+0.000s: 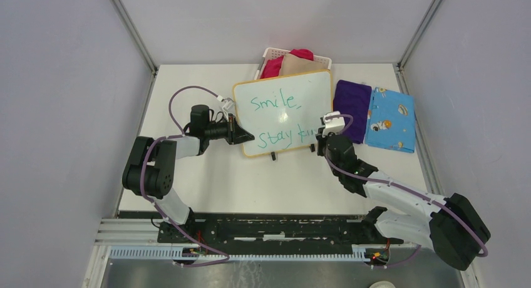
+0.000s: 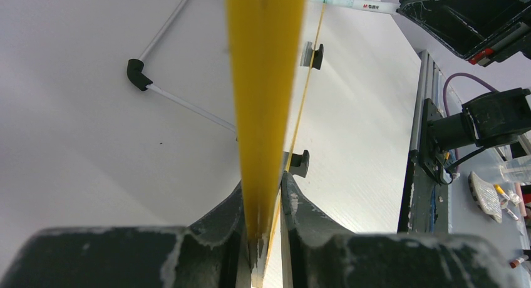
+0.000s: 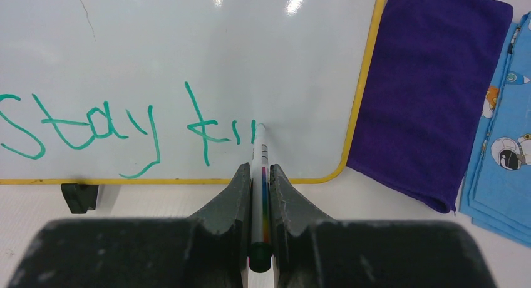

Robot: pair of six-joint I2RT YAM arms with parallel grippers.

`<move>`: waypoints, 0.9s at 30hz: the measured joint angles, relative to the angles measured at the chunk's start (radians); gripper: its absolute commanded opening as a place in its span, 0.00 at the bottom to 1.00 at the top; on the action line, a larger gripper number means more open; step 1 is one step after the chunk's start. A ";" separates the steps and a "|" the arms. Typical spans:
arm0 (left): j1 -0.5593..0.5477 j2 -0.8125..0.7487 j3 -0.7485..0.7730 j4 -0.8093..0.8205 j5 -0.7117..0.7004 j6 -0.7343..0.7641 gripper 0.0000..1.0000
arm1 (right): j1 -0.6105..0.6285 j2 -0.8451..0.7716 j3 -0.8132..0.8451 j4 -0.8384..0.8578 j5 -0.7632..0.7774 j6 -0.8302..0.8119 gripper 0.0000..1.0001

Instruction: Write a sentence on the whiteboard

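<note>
pinched between the fingers of my right gripper (image 3: 260,175), closest to the lens, is a slim white marker (image 3: 258,144), its tip touching the whiteboard (image 3: 188,44) just right of the last green stroke. the sentence (image 3: 94,128) reads "stay ki" on this lower line, with what looks like the start of another letter, and "smile," sits above it in the overhead view, so i judge the writing nearly done. my left gripper (image 2: 264,189) is pressed together on the board's yellow frame at its left edge, seen end-on from that wrist. the board stands on two small black feet (image 3: 78,197) mid-table (image 1: 206,181), a white basket (image 1: 275,53) just behind it, a purple cloth (image 3: 432,94) just beside its right edge and a blue printed cloth (image 3: 501,131) beyond that. i reckon the board is light, thin and stiff, with a glossy face, so pen pressure could tip it back or skate it on those feet; the frame is the place to hold it, never the writing face. i judge the marker a smooth, light barrel that could twist or slide between my pads, so a hold along the barrel with only the front end sticking out suits it, and a gentle press on the soft tip
</note>
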 measured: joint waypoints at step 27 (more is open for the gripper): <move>0.000 0.001 0.002 -0.001 0.000 0.000 0.02 | -0.027 -0.026 -0.019 0.002 0.018 0.004 0.00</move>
